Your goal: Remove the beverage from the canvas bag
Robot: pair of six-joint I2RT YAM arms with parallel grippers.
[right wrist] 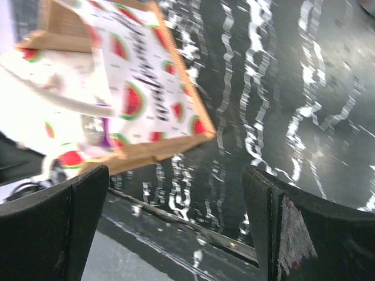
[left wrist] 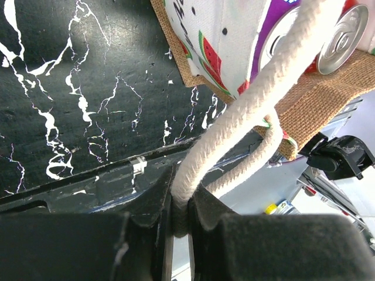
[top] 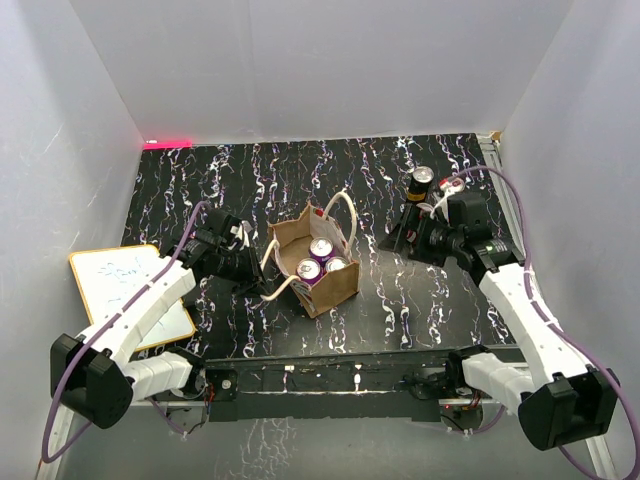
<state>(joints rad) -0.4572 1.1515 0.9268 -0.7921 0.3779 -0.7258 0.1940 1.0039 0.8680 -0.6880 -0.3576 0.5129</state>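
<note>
The tan canvas bag stands open at the table's middle, with three purple beverage cans upright inside it. My left gripper is at the bag's left side, shut on its near cream rope handle. In the left wrist view the handle runs into the closed jaws of the left gripper, with the bag and can tops beyond. My right gripper is open and empty to the right of the bag. The blurred right wrist view shows the right gripper with the bag at upper left.
Another dark can stands on the table behind my right gripper. A white board lies at the left edge under my left arm. White walls enclose the table on three sides.
</note>
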